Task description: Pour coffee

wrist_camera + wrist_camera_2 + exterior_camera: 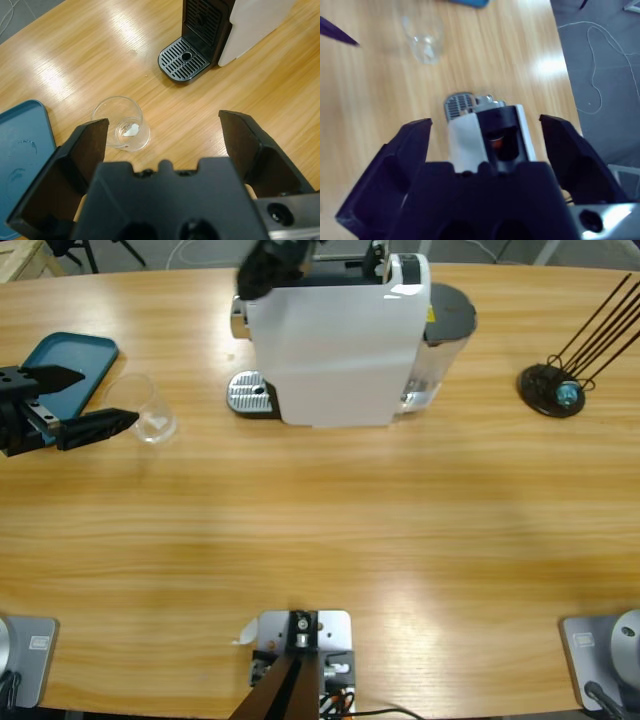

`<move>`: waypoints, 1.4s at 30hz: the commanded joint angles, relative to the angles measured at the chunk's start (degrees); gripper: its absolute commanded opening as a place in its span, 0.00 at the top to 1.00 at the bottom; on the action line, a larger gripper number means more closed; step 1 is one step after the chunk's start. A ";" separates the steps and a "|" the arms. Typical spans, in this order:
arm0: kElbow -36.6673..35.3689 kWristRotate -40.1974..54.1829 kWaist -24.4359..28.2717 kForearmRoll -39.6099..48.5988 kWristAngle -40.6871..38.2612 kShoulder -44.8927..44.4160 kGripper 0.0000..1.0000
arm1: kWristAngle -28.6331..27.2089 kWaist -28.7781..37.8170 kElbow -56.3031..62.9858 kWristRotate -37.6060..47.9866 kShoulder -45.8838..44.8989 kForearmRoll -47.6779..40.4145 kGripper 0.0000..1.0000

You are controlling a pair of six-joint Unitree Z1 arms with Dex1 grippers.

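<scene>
- Glass cup (147, 410): I see it upright on the bench (320, 540), at 9 o'clock from the coffee machine (335, 340).
- Left gripper (85, 400): jaws spread, just beside the cup.
- Right gripper (485, 145): spread, above the machine.
- Blue tray (70, 360): at the cup's 10 o'clock.

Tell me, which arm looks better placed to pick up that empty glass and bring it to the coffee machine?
The left one, probably. Its gripper is open right beside the glass, which sits just ahead of its fingers. The right gripper hovers over the coffee machine, away from the glass.
</scene>
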 commanded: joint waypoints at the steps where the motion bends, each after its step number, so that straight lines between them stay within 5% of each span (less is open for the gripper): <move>1: 2.01 0.03 -0.48 -0.76 0.75 1.30 0.05 | -8.35 1.39 -8.65 17.29 -9.82 20.60 0.99; 7: 2.01 -0.11 -0.48 -0.76 0.56 1.42 0.05 | -20.18 0.74 -4.28 25.80 -19.17 16.72 1.00; 13: 2.01 -0.32 -0.46 -0.76 0.21 1.35 0.05 | -31.22 -1.12 31.41 44.94 -32.56 -28.77 1.00; 22: 1.94 -0.32 -0.48 -0.76 0.08 1.86 0.05 | -31.13 -1.16 35.47 40.86 -25.37 -26.58 1.00; 42: 1.92 -0.41 -0.48 -0.76 -0.01 2.32 0.06 | -28.10 2.90 21.56 35.99 -9.01 -24.66 1.00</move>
